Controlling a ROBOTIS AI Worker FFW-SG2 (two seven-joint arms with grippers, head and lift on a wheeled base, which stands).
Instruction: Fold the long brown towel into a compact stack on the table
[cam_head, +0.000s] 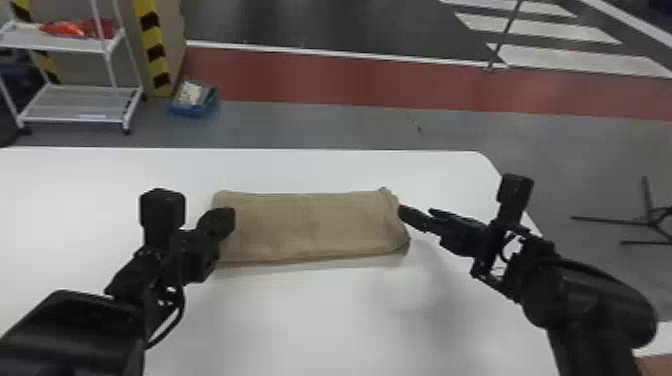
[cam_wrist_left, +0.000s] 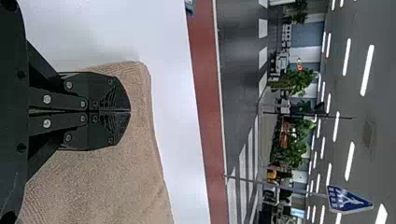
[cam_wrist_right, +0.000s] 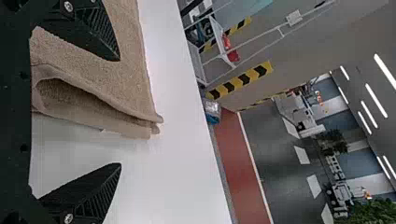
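The brown towel (cam_head: 310, 225) lies as a flat folded rectangle on the white table. Over its left end is my left gripper (cam_head: 227, 220); in the left wrist view the left gripper (cam_wrist_left: 130, 111) has its two fingers pressed together, with towel (cam_wrist_left: 107, 186) around and beneath them. At the right end stands my right gripper (cam_head: 412, 215). Seen from the right wrist, the right gripper (cam_wrist_right: 120, 112) is spread wide, one finger over the towel (cam_wrist_right: 135, 79) and the other past its edge, where the folded layers gape a little.
The white table (cam_head: 310, 320) has its far edge beyond the towel and its right edge beneath the right arm. On the floor behind are a white shelf cart (cam_head: 75, 102) and a blue bin (cam_head: 194, 99). A black stand (cam_head: 650, 220) is at the right.
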